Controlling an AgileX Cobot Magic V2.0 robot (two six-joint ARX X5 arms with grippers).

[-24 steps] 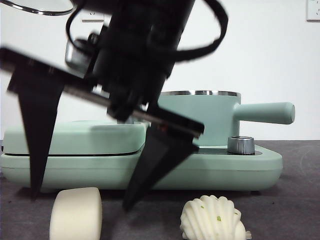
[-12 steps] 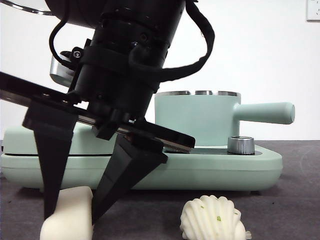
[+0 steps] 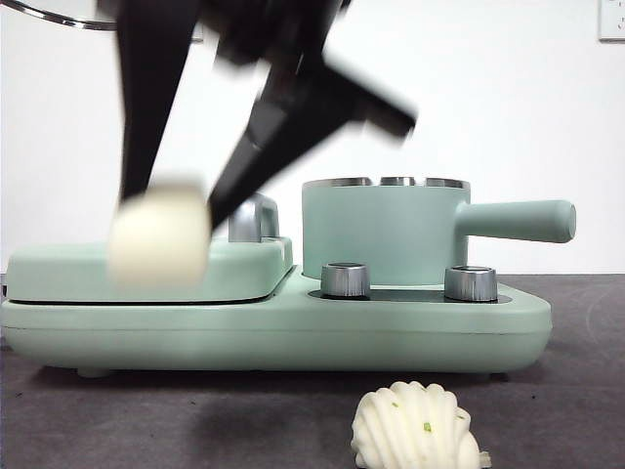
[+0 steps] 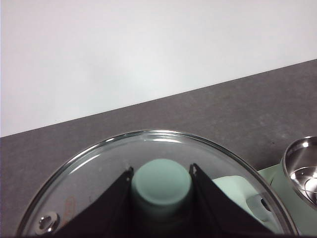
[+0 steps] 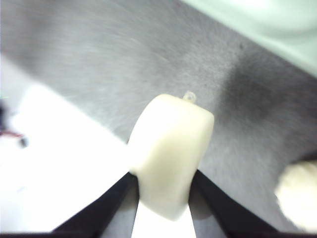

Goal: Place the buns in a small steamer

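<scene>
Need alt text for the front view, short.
A black gripper holds the smooth bun lifted off the table, blurred, in front of a mint-green cooker's flat lidded plate. Beside it stands the open steamer with its long side handle; the shell bun lies on the dark table in front.

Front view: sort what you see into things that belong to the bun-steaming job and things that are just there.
Job:
- smooth bun, clamped in the right gripper, lifted off the table
- shell bun, on the table
- steamer, lid off
- lid, held by the left gripper

Just there:
- grill plate
- knobs
</scene>
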